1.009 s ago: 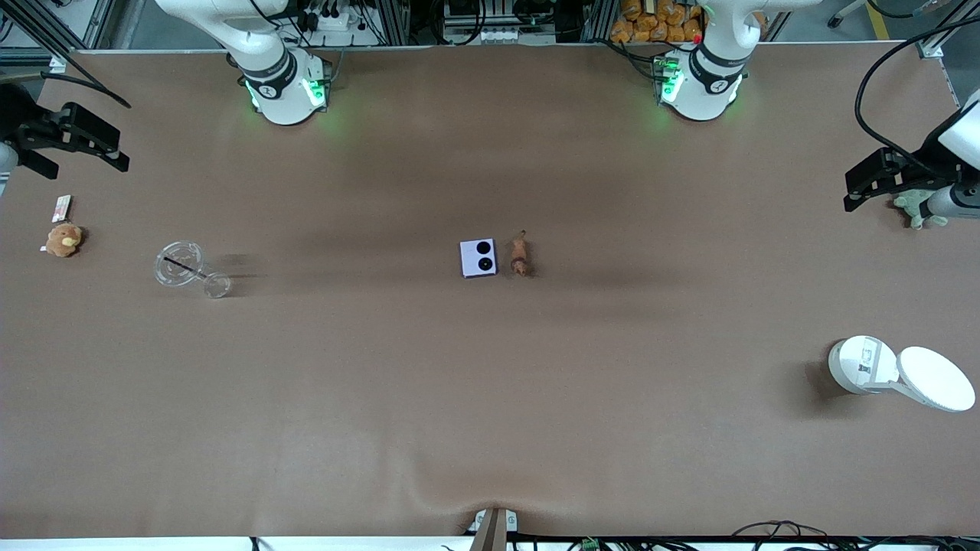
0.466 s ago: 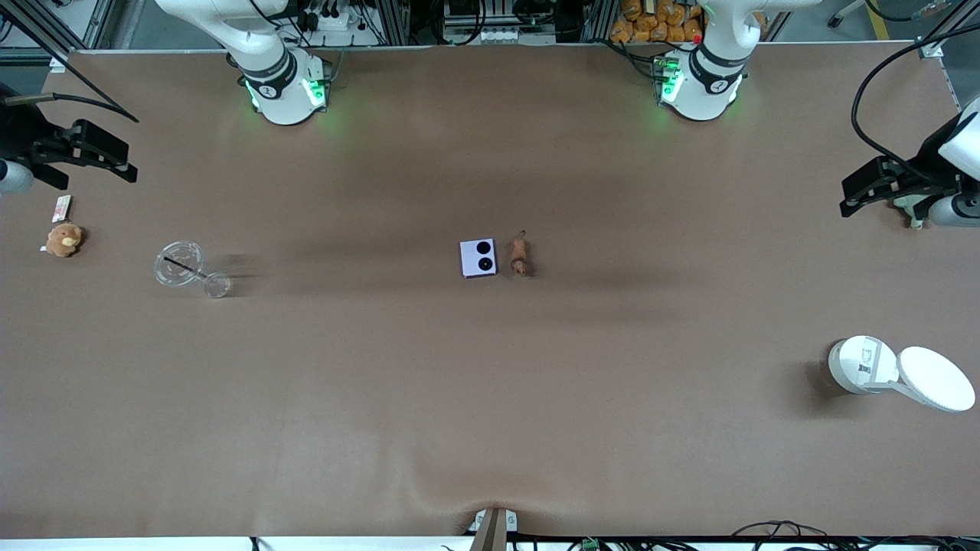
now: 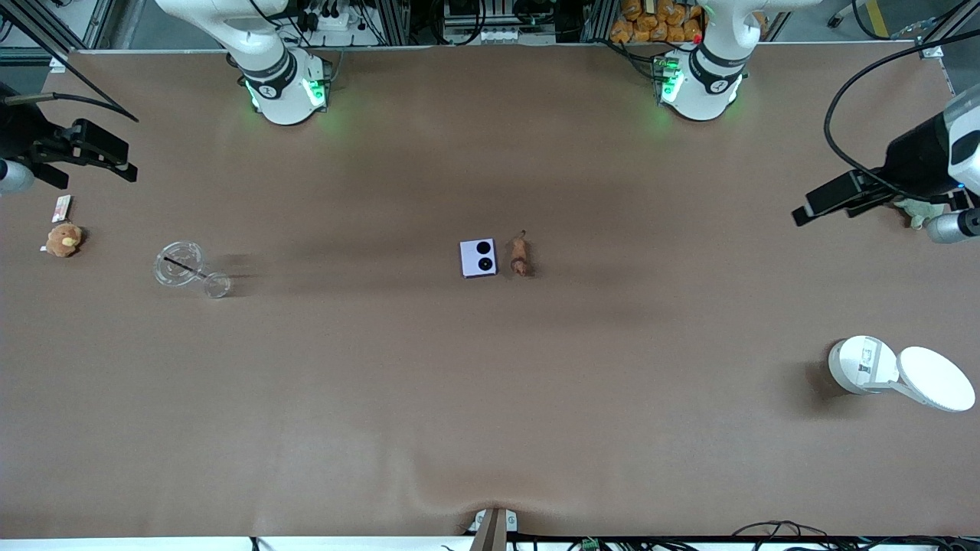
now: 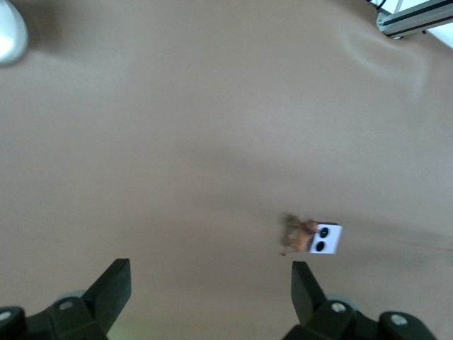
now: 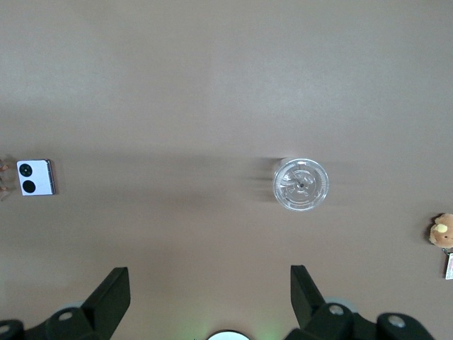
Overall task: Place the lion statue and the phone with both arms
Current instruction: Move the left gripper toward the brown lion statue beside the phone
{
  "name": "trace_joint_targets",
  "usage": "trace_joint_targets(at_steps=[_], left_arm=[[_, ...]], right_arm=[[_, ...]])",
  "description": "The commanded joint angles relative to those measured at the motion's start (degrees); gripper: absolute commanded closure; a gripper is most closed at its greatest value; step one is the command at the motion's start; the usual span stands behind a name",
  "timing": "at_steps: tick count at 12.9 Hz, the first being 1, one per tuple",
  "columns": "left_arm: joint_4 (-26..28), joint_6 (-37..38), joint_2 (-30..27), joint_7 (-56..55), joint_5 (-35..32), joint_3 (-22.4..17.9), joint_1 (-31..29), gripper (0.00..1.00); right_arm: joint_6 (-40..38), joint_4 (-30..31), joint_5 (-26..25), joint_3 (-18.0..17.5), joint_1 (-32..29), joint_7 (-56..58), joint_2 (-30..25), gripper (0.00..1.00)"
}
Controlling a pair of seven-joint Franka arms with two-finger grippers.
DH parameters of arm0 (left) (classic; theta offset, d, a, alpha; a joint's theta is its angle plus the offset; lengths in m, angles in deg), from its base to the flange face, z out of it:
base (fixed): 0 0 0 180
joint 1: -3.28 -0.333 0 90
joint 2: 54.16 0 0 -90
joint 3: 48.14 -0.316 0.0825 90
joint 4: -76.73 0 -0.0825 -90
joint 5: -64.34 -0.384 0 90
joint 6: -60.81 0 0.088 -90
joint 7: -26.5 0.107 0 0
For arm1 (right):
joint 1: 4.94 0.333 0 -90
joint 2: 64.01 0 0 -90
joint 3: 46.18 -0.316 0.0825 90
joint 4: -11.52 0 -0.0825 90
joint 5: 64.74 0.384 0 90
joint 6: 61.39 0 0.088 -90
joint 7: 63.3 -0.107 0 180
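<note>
From my remote seat, the front view puts the right gripper (image 3: 115, 157) up in the air over the table (image 3: 490, 398) edge at the right arm's end. Its own wrist view shows the fingers (image 5: 113, 294) spread wide with nothing between them, which the front view does not make plain. Just below it on the table I see a small pale tag (image 3: 61, 207) and a round tan plush toy (image 3: 63, 239); the right wrist view catches that plush only at its border. Next comes a clear glass item (image 3: 187, 269) lying on the table, which from the right wrist camera reads as a round ribbed disc.

At mid-table the phone (image 3: 478, 258) lies flat with its two black circles up, and the lion statue (image 3: 520, 255) lies just beside it, toward the left arm's end, not touching. The right wrist view cuts the lion off at its border; the left wrist view shows both together.

A white lidded container (image 3: 861, 365) stands open nearer the front camera at the left arm's end. The left gripper (image 3: 811, 210) hangs over the table there, fingers (image 4: 117, 283) parted and empty, with a green plush toy (image 3: 919, 208) partly hidden under the arm.
</note>
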Motion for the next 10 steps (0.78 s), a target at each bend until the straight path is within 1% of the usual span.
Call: trace_joint_targets(at_steps=[1,3,6,8,10], left_arm=[[-1.86,0.08,2.85,-5.37,1.08,1.55,3.6,0.0],[-2.04,-0.88,5.31,-10.19,1.16,1.65,7.04,0.0],[-2.21,-4.13,7.68,-23.36,1.25,1.65,11.87,0.0],[-2.21,-5.28,10.32,-25.95,0.03,1.48,17.14,0.0],[-2.13,-5.28,11.64,-26.39,-6.1,1.65,22.14,0.0]], right_arm=[[-1.47,-1.46,-0.09,-0.41,-0.54,0.63,0.38,0.0],[-1.47,-1.46,-0.09,-0.41,-0.63,0.71,0.38,0.0],[-1.47,-1.46,-0.17,-0.41,-0.71,0.71,0.38,0.0],[-1.47,-1.46,-0.17,-0.41,-0.63,0.71,0.38,0.0],[-1.47,-1.46,-0.17,-0.41,-0.63,0.71,0.38,0.0]])
